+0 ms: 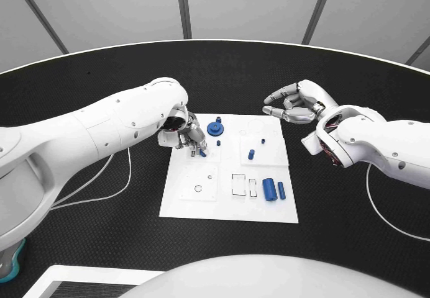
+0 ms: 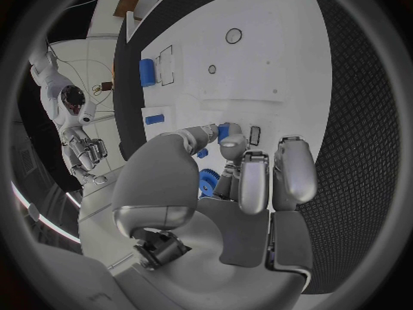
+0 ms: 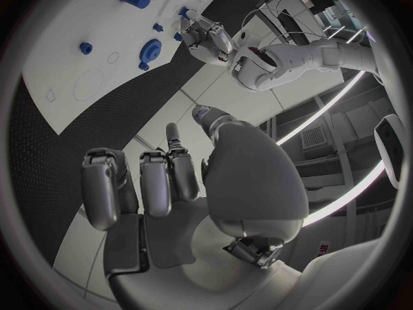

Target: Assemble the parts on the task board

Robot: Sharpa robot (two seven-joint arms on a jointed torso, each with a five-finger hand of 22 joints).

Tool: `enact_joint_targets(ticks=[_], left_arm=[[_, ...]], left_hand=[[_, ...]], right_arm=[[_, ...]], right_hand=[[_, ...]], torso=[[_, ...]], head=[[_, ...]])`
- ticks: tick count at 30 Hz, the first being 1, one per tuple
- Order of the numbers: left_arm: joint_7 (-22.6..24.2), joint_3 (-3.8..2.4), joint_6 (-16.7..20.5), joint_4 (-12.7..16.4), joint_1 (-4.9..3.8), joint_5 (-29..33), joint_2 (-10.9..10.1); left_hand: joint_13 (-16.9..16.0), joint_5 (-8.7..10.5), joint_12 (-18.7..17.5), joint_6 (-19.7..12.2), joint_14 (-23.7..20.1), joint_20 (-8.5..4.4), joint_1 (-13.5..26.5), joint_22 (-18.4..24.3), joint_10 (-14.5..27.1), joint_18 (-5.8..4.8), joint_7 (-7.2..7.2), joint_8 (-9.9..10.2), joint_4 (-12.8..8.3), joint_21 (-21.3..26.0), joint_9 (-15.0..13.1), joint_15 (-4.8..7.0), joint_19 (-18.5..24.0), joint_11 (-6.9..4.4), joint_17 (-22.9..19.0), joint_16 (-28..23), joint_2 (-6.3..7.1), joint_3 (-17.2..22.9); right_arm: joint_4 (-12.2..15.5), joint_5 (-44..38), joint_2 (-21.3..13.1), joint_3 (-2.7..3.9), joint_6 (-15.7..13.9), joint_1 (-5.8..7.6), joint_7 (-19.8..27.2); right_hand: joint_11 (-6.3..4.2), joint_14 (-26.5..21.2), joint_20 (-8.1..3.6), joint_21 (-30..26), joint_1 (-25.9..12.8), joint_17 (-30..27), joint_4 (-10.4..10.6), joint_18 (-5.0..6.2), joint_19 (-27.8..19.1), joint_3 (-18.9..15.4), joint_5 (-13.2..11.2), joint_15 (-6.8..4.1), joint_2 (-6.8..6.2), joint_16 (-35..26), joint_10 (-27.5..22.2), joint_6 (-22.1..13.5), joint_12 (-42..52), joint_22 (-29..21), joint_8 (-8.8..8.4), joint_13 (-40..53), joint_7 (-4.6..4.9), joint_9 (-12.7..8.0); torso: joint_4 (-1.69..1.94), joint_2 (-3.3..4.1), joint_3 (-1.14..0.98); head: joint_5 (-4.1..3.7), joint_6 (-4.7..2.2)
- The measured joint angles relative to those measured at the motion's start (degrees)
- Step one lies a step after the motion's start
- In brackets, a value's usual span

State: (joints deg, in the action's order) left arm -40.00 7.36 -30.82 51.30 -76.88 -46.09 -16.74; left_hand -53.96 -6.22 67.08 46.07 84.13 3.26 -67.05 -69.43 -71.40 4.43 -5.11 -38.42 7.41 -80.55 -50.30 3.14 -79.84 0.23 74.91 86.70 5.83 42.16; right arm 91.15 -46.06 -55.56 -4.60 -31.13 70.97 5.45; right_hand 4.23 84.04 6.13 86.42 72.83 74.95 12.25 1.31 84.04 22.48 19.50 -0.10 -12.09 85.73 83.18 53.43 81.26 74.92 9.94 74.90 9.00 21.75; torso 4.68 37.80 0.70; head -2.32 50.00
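Item 1: task board (image 1: pixel 224 205), white rectangular plate, centre of the black table (image 1: pixel 99 236). Shallow outlined recesses, round and rectangular, across its surface.

Item 2: blue gear (image 1: pixel 215 128), at about 12 o'clock on the board, lying flat; a small blue peg (image 1: pixel 219 118) just beyond it.

Item 3: short blue peg (image 1: pixel 251 153) standing at board centre, slightly toward 1 o'clock; another small blue peg (image 1: pixel 219 143) at 11 o'clock of centre.

Item 4: two blue cylinders at 4 o'clock on the board, lying side by side, the thicker cylinder (image 1: pixel 269 189) to the inside, the thinner cylinder (image 1: pixel 281 190) nearer the edge.

Item 5: left hand (image 1: pixel 184 135), over the board's 10 o'clock edge, fingers pointing down. Pinches a small blue part (image 2: pixel 226 131) between thumb and fingertips, close above the board; the remaining fingers are curled.

Item 6: right hand (image 1: pixel 296 102), off the board at 1 o'clock, above bare table. Holds nothing; fingers loosely curled and apart, thumb (image 3: pixel 215 127) set away from them.
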Motion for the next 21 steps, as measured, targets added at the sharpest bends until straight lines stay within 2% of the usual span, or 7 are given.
enact_joint_targets(ticks=[15, 19, 21], left_arm=[[0.00, 0.00, -0.32, 0.04, 0.01, 0.00, 0.01], [0.00, 0.00, -0.33, 0.02, 0.02, 0.00, 0.01], [0.00, 0.00, -0.23, 0.00, 0.02, 0.00, 0.01]], left_hand=[[0.61, -0.43, -0.01, 0.22, 0.00, 0.00, 0.01, 0.01, -0.17, 0.00, 0.21, 0.04, -0.08, 0.00, 0.08, 0.00, 0.00, 0.18, 0.00, 0.00, 0.01, 0.07], [0.85, -0.44, -0.01, 0.23, 0.00, -0.02, 0.62, -0.09, -0.17, 0.00, 0.22, -0.05, -0.30, 0.00, 0.08, 0.00, -0.02, 0.17, 0.00, 0.00, 0.36, 0.30], [0.43, -0.44, 0.20, 0.69, 0.00, -0.20, 1.44, -0.11, -0.59, 0.00, 0.67, -0.41, -0.32, 0.00, 0.20, 0.00, -0.20, -0.25, 0.00, 0.00, 0.84, 0.31]], right_arm=[[0.03, 0.00, -0.05, 0.00, -0.03, 0.00, 0.01], [0.03, 0.00, -0.06, 0.00, -0.04, 0.00, 0.02], [0.03, 0.00, -0.06, 0.00, -0.05, 0.00, 0.02]], right_hand=[[0.00, 0.00, 0.00, 0.00, 0.00, -0.01, 0.00, 0.00, 0.00, 0.00, 0.00, 0.00, 0.00, 0.00, 0.00, 0.00, 0.00, 0.00, 0.00, 0.04, 0.00, 0.00], [0.00, 0.00, 0.00, 0.00, 0.00, -0.01, 0.00, 0.00, 0.00, 0.00, 0.00, 0.00, 0.00, 0.00, 0.00, 0.00, 0.00, 0.00, 0.00, 0.04, 0.00, 0.00], [0.00, 0.00, 0.00, 0.00, 0.00, -0.01, 0.00, 0.00, 0.00, 0.00, 0.00, 0.00, 0.00, 0.00, 0.00, 0.00, 0.00, 0.00, 0.00, 0.03, 0.00, 0.00]], torso=[[-0.01, -0.02, -0.02], [-0.01, -0.02, -0.02], [0.01, -0.03, -0.02]], head=[[-0.17, 0.00], [-0.18, 0.00], [-0.18, 0.00]])
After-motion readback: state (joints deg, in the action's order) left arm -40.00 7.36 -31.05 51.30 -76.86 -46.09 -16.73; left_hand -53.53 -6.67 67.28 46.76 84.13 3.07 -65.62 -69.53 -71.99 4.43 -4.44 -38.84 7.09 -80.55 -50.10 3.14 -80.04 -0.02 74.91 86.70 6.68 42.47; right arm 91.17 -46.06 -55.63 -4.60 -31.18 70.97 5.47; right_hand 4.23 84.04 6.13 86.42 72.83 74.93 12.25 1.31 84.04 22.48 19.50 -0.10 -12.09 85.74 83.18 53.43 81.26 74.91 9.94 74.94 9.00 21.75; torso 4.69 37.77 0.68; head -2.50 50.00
